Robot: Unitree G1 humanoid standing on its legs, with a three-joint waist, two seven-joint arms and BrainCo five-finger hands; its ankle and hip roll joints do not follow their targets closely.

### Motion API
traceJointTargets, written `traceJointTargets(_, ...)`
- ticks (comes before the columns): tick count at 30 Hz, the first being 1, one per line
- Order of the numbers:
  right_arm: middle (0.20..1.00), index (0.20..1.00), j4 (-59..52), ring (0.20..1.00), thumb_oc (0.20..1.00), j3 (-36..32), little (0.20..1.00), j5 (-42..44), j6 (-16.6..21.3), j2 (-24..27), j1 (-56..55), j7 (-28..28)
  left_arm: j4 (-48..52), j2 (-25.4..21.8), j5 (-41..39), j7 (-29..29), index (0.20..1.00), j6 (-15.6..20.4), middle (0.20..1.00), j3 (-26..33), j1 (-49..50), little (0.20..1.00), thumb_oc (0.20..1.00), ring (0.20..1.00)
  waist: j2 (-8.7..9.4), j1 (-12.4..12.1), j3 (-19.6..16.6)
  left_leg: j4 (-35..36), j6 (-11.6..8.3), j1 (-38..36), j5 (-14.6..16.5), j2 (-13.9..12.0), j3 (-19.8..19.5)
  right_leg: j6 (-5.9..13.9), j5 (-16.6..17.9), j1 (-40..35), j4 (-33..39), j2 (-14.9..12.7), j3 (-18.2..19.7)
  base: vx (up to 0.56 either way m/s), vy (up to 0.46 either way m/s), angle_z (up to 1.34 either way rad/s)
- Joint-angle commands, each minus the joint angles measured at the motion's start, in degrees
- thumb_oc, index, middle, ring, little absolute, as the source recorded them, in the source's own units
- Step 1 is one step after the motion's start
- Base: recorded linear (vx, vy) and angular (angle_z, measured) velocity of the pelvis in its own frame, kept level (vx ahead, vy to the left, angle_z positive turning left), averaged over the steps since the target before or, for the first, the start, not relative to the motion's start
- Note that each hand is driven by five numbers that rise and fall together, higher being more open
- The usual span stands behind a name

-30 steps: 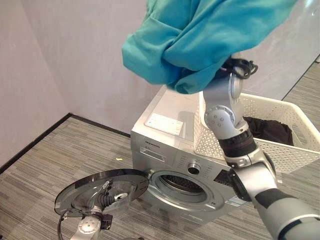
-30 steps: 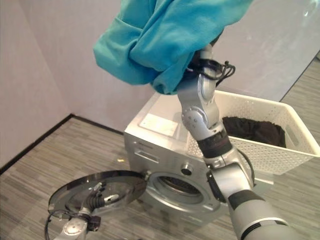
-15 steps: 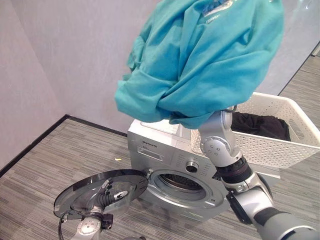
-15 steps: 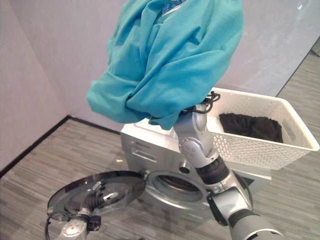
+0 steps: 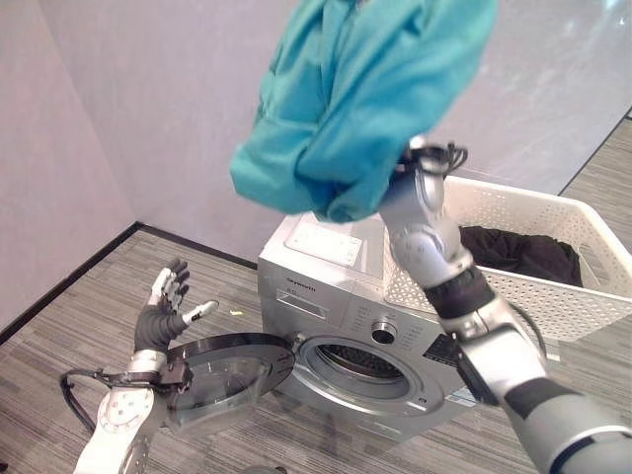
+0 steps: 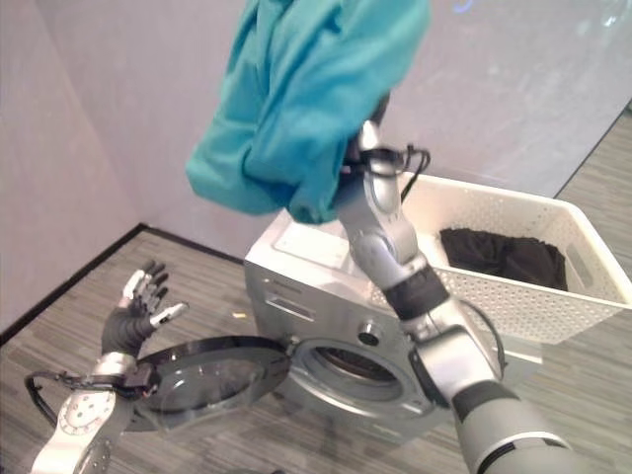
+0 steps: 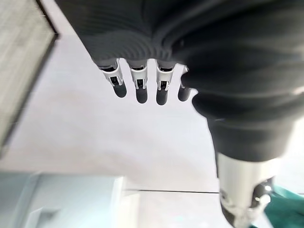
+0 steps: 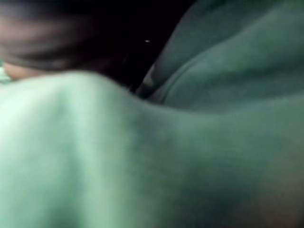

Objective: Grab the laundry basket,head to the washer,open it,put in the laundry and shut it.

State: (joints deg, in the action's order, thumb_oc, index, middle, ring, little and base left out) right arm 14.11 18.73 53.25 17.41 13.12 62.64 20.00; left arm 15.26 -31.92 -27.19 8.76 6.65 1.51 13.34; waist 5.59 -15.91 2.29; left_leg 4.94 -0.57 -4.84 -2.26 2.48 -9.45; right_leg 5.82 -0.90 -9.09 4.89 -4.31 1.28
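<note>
Door [image 5: 222, 380] of the washer [image 5: 365, 326] lies swung wide open nearest you, flat toward the floor, and your left hand [image 5: 166, 301] is raised just above its outer edge, fingers straight and spread, holding nothing. Behind the door, the round drum mouth [image 5: 357, 363] gapes empty and unobstructed.

Now look up: your right arm rises steeply from the lower right, elbow bent, forearm pointing up past the washer's front edge. Your right hand is buried inside the teal garment [image 5: 351, 99], so you cannot tell how its fingers sit; the right wrist view gives you teal folds [image 8: 152, 156] pressed close and nothing more. The garment hangs bunched high above the washer top, its lowest fold drooping toward the left front corner.

Here's what counts: the drum mouth lies well below the garment and toward you, so the load has to come down and forward around the top edge, then go in front-on. The right arm is the one carrying it; the left is nearer the door.

Farthest back, the white laundry basket [image 5: 592, 296] sits on the washer top with dark clothing [image 5: 521, 254] inside.
</note>
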Motion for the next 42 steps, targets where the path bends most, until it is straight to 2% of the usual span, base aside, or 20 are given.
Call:
traceJointTargets(1, 0.200, 0.200, 2.63, 0.200, 0.200, -4.43, 0.200, 0.06, 3.55, -0.87, 8.47, 1.30, 2.98, -5.37, -1.23, 1.46, 1.000, 6.05, 1.000, 1.51, -2.48, 1.000, 1.000, 1.000, 1.48, 0.49, -5.66, -2.24, 0.41, 2.31, 3.45, -0.62, -0.17, 2.08, 3.40, 3.90, 0.05, -3.26, 0.45, 0.00, 0.000, 0.00)
traceJointTargets(2, 0.200, 0.200, 3.86, 0.200, 0.200, -4.99, 0.200, -0.13, 3.99, -0.77, 10.12, 1.72, 2.68, -5.89, -0.94, 1.90, 1.000, 6.42, 1.000, 1.57, -4.22, 1.000, 1.000, 1.000, 1.60, 0.46, -5.89, -2.19, 0.39, 2.29, 3.47, -0.60, -0.31, 2.10, 3.36, 3.87, 0.06, -3.26, 0.43, 0.04, 0.025, 0.05)
traceJointTargets(3, 0.200, 0.200, 7.59, 0.200, 0.200, -6.41, 0.200, 0.04, 5.07, 0.37, 14.17, 2.78, 2.37, -7.68, 0.19, 2.88, 1.000, 7.56, 1.000, 1.54, -9.93, 1.000, 1.000, 1.000, 1.78, 0.51, -6.76, -1.85, 0.30, 1.97, 4.06, -0.56, -0.70, 2.16, 2.76, 3.54, 0.09, -3.22, 0.23, 0.04, 0.025, 0.06)
traceJointTargets(9, 0.200, 0.200, 13.71, 0.200, 0.200, -7.11, 0.200, 0.35, 6.14, 3.06, 19.47, 3.65, 0.12, -9.57, -0.75, 3.62, 1.000, 9.33, 1.000, -1.24, -20.69, 1.000, 1.000, 1.000, 2.09, 0.84, -7.38, -2.15, 0.15, 2.37, 3.88, -0.27, -1.08, 2.43, 3.25, 3.82, 0.11, -3.36, 0.17, 0.03, 0.021, 0.04)
traceJointTargets(15, 0.200, 0.200, 14.28, 0.200, 0.200, -5.71, 0.200, 0.57, 5.91, 2.61, 19.22, 3.56, -6.61, -11.91, -0.80, 5.86, 1.000, 10.07, 1.000, -9.10, -38.20, 1.000, 1.000, 1.000, 2.12, 1.51, -7.53, -2.73, 0.09, 2.24, 4.43, -0.23, -1.14, 2.44, 3.01, 3.40, 0.02, -3.26, 0.33, 0.01, 0.005, 0.01)
traceJointTargets(20, 0.200, 0.200, 14.60, 0.200, 0.200, -3.75, 0.200, 1.80, 4.59, 1.54, 16.52, 2.32, -10.79, -12.04, -2.70, 6.42, 1.000, 9.64, 1.000, -15.77, -48.69, 1.000, 1.000, 1.000, 1.95, 1.95, -7.30, -3.48, 0.10, 1.89, 4.97, -0.31, -1.46, 2.21, 2.58, 2.77, -0.34, -3.05, 0.05, 0.01, -0.001, 0.00)
traceJointTargets(23, 0.200, 0.200, 14.77, 0.200, 0.200, -3.69, 0.200, 2.07, 4.46, 1.33, 16.25, 2.15, -11.26, -11.64, -3.35, 6.24, 1.000, 9.68, 1.000, -16.78, -49.61, 1.000, 1.000, 1.000, 1.96, 1.93, -7.20, -3.69, 0.09, 1.81, 5.11, -0.30, -1.51, 2.17, 2.51, 2.60, -0.36, -3.06, -0.02, 0.00, 0.000, 0.00)
traceJointTargets(26, 0.200, 0.200, 15.43, 0.200, 0.200, -2.82, 0.200, 4.19, 3.84, -1.24, 14.80, 1.25, -12.21, -10.49, -4.58, 5.80, 1.000, 8.96, 1.000, -20.44, -53.27, 1.000, 1.000, 1.000, 1.89, 2.05, -7.16, -4.25, 0.04, 1.75, 5.41, -0.26, -1.62, 2.10, 2.30, 2.31, -0.37, -2.92, -0.27, 0.00, 0.000, 0.00)
traceJointTargets(31, 0.200, 0.200, 7.51, 0.200, 0.200, 1.18, 0.200, 5.97, 2.86, -2.05, 11.15, -1.23, -11.95, -10.73, -4.28, 5.60, 1.000, 7.51, 1.000, -21.87, -54.08, 1.000, 1.000, 1.000, 2.07, 2.10, -6.97, -4.05, -0.05, 2.00, 5.20, -0.64, -1.36, 2.01, 2.41, 2.79, -0.46, -2.89, -0.40, 0.00, 0.000, 0.00)
traceJointTargets(36, 0.200, 0.200, -0.51, 0.200, 0.200, 4.76, 0.200, 7.04, 1.95, -0.56, 8.41, -4.78, -10.93, -11.75, -1.34, 5.57, 1.000, 6.29, 1.000, -20.93, -52.79, 1.000, 1.000, 1.000, 2.50, 1.96, -6.73, -3.81, 0.01, 2.01, 5.18, -0.94, -0.35, 2.17, 2.70, 3.07, -0.40, -2.80, -0.01, 0.00, 0.000, -0.01)
traceJointTargets(42, 0.200, 0.200, -13.24, 0.200, 0.200, 4.54, 0.200, 3.58, 2.22, -0.20, 2.50, -6.32, -10.44, -11.03, 1.80, 6.21, 1.000, 4.81, 1.000, -18.14, -50.09, 1.000, 1.000, 1.000, 2.71, 2.32, -6.64, -3.54, 0.08, 1.54, 5.45, -1.42, 0.74, 2.18, 2.68, 3.27, -0.39, -2.49, 0.45, 0.00, 0.004, -0.07)
